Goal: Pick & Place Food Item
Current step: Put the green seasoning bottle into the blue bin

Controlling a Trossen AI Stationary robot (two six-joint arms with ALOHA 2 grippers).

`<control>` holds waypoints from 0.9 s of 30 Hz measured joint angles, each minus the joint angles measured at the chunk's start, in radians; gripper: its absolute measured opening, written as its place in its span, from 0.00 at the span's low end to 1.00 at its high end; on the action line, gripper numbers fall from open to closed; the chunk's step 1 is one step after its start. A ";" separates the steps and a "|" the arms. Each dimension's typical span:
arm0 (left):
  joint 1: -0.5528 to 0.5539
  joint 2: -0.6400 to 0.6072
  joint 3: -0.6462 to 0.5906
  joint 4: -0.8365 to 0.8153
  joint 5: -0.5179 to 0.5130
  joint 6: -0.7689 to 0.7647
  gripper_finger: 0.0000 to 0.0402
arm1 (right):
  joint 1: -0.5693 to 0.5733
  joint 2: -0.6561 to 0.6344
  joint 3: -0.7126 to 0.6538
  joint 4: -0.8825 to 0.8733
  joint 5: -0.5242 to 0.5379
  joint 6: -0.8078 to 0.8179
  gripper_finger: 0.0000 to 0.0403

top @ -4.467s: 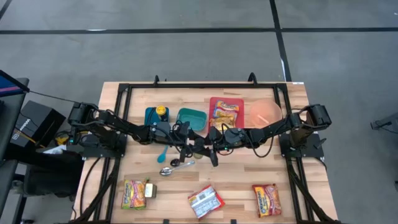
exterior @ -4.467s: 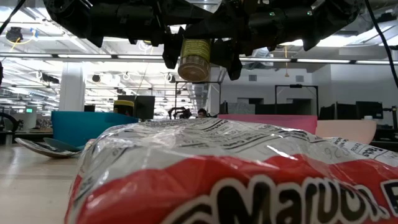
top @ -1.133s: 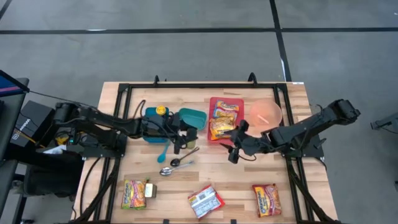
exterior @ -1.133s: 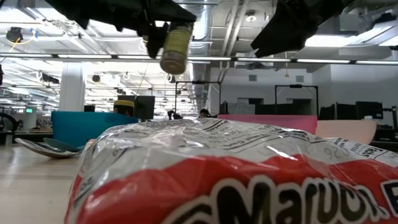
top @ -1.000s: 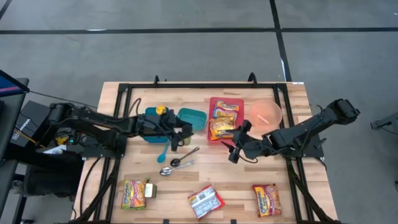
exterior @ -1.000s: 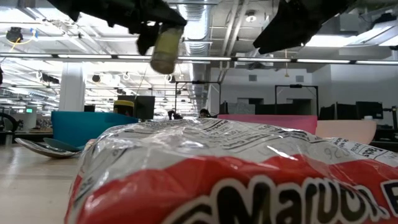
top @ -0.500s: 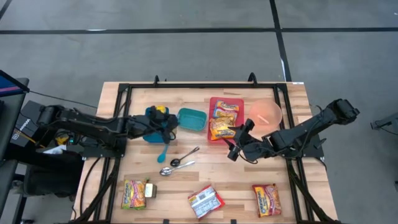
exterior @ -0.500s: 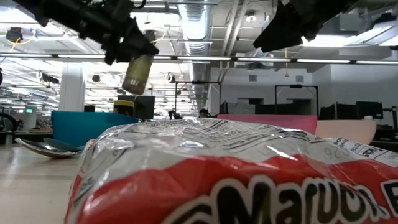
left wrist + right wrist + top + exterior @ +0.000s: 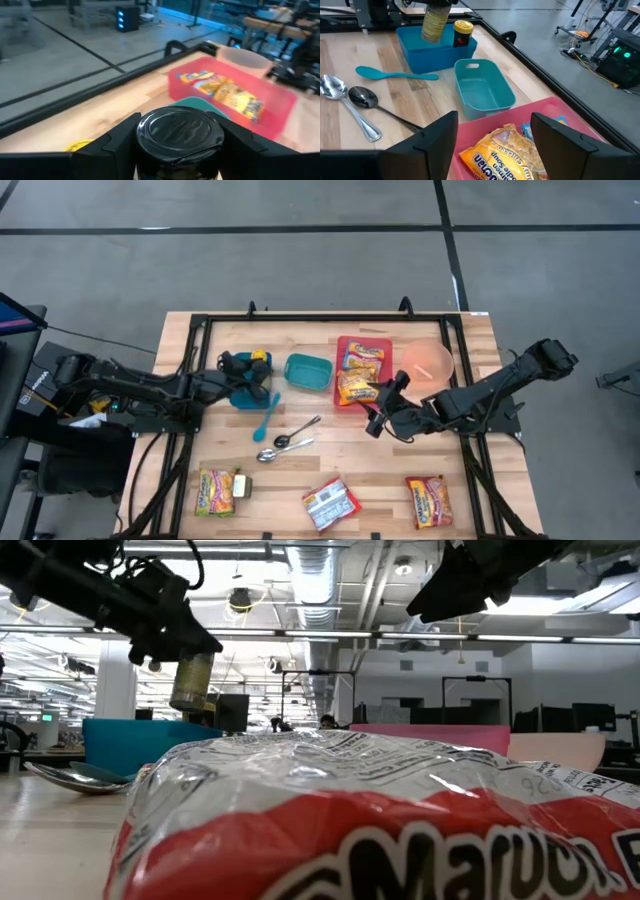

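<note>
My left gripper (image 9: 241,369) is shut on a small jar (image 9: 190,682) with a black lid and a yellowish label. It holds the jar in the air over the blue bin (image 9: 436,50) at the table's far left. A yellow-lidded jar (image 9: 463,33) stands inside that bin. A teal bin (image 9: 308,372) sits to the right of the blue one. Beyond it, a red tray (image 9: 344,352) holds noodle packs. My right gripper (image 9: 377,417) is open and holds nothing, above the red tray's near right corner. My left gripper pinches the jar at its lid end (image 9: 180,131), one finger (image 9: 114,144) on each side of the black lid. The jar hangs below the fingers, nearly upright and slightly tilted, lifted clear above the blue bin.
A teal spoon (image 9: 266,415) and two metal spoons (image 9: 290,438) lie in the table's middle. Three noodle packs (image 9: 331,502) lie along the near edge. A pink bowl (image 9: 427,362) stands at the far right. A black frame rail (image 9: 300,320) runs around the table.
My left gripper has carried the jar toward the table's left edge and somewhat down, from beside the teal bin to over the blue bin. The jar has stayed hanging from the fingers, which have kept hold of it.
</note>
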State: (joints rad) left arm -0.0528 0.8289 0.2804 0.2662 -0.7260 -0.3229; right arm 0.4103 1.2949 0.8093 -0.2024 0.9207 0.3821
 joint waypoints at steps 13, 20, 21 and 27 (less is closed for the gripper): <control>0.000 -0.018 -0.127 0.118 -0.149 0.003 0.50 | 0.000 0.000 0.000 -0.002 0.005 0.003 0.61; 0.000 -0.018 -0.222 0.250 -0.150 0.003 0.50 | 0.000 0.000 0.000 -0.002 0.005 0.003 0.61; 0.000 -0.018 -0.235 0.269 -0.149 0.003 0.52 | 0.000 0.000 0.000 -0.002 0.005 0.003 0.61; 0.000 -0.017 -0.273 0.319 -0.147 0.039 0.49 | 0.000 0.000 0.000 -0.002 0.005 0.003 0.61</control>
State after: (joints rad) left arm -0.0528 0.8120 0.0070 0.5851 -0.8732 -0.2839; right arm 0.4103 1.2949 0.8093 -0.2046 0.9260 0.3852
